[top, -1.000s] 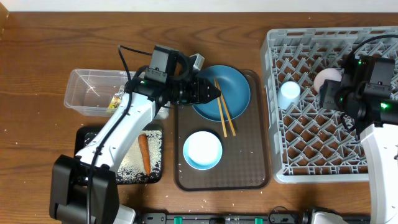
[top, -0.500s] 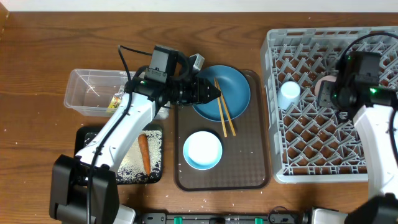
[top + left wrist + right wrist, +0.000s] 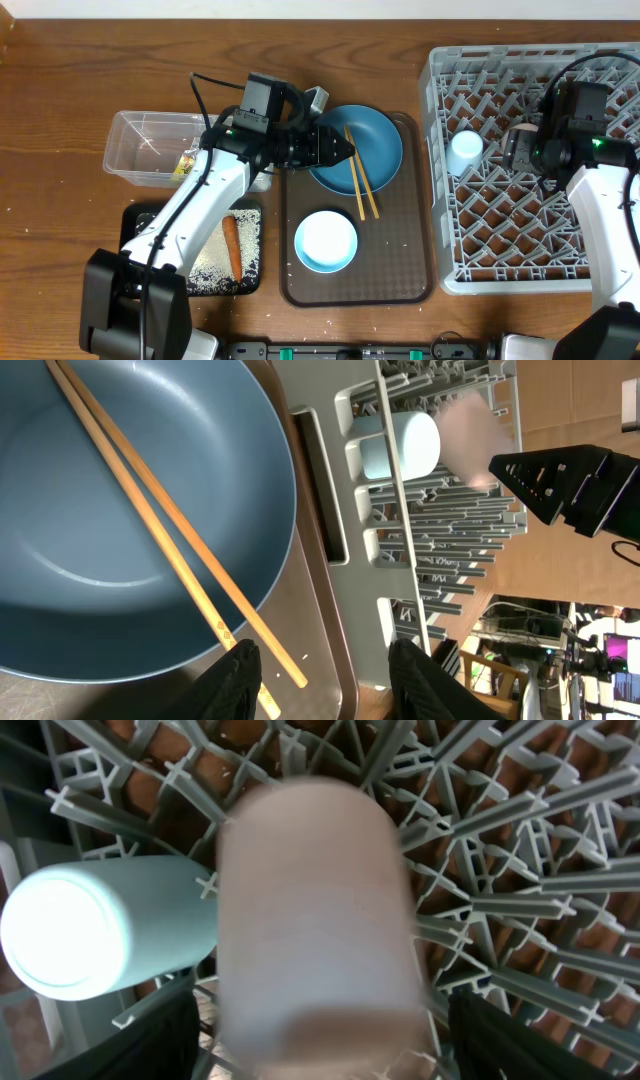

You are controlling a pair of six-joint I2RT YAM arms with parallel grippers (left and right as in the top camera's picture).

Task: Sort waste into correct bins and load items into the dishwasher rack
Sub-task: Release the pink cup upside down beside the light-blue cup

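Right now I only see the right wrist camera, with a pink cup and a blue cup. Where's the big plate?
Observer: The dark-blue plate sits on the brown serving tray, left of the rack.
Operator: Is anything on it?
Observer: Yes, the wooden chopsticks lie across it, with their ends poking past its rim.
Operator: What's the other arm doing?
Observer: The left gripper is at the plate's left edge, open and holding nothing.
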